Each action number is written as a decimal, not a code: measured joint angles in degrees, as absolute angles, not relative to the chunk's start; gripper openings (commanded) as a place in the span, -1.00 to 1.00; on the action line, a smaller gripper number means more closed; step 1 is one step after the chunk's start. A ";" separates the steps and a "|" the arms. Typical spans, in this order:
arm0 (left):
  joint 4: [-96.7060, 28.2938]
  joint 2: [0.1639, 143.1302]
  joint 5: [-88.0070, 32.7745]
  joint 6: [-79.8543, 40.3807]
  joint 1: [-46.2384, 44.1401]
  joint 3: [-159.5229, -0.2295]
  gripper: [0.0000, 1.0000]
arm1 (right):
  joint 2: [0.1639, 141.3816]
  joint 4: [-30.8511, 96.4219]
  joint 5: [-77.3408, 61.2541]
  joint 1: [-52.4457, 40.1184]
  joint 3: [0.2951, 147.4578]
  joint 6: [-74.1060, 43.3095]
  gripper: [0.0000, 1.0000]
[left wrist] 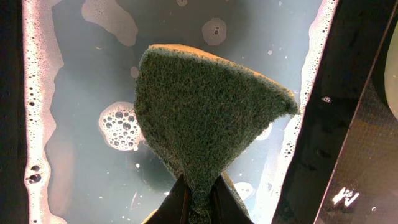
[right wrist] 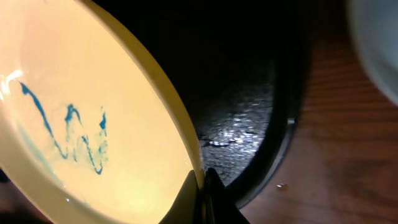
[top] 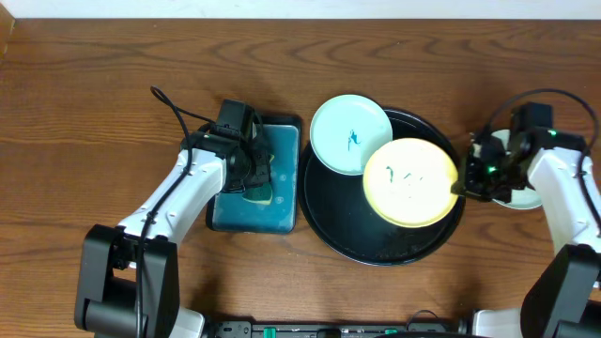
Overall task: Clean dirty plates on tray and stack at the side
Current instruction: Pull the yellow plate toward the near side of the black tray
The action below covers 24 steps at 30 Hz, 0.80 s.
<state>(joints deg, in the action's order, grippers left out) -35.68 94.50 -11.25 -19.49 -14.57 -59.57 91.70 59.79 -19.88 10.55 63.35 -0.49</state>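
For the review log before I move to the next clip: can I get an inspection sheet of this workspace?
Surface: brown wood-grain tabletop.
Job's things: large round black tray. Yellow round plate with teal scribbles above it. Mint-white round plate with a teal scribble on the tray's far-left rim. Third pale plate on the table, right of the tray.
Also for the job: rectangular teal sponge tray holding soapy water.
Grippers: left gripper fingers shut on green-and-yellow sponge. Right gripper pinches the yellow plate's rim.
Cables: black cable loops off the left arm.
Surroundings: nothing seen.
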 measured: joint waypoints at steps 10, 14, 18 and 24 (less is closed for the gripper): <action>-35.66 94.50 -11.22 -19.46 -14.57 -59.57 -0.85 | 91.70 51.75 -20.01 3.86 53.34 -1.87 -0.98; -35.70 93.80 -11.22 -18.96 -14.59 -59.59 -0.85 | 91.70 47.37 -20.08 1.02 49.43 -3.42 -0.97; -35.33 89.71 -11.25 -17.74 -15.70 -59.90 -0.85 | 91.70 43.46 -19.94 -1.56 46.92 -5.93 -0.98; -29.67 85.54 -13.47 -17.34 -22.59 -61.12 -0.85 | 91.70 42.04 -17.98 -2.50 46.59 -9.10 -0.98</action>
<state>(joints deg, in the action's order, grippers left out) -29.67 85.54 -13.47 -17.34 -22.59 -61.12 91.70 42.04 -17.98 -2.50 46.59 -9.10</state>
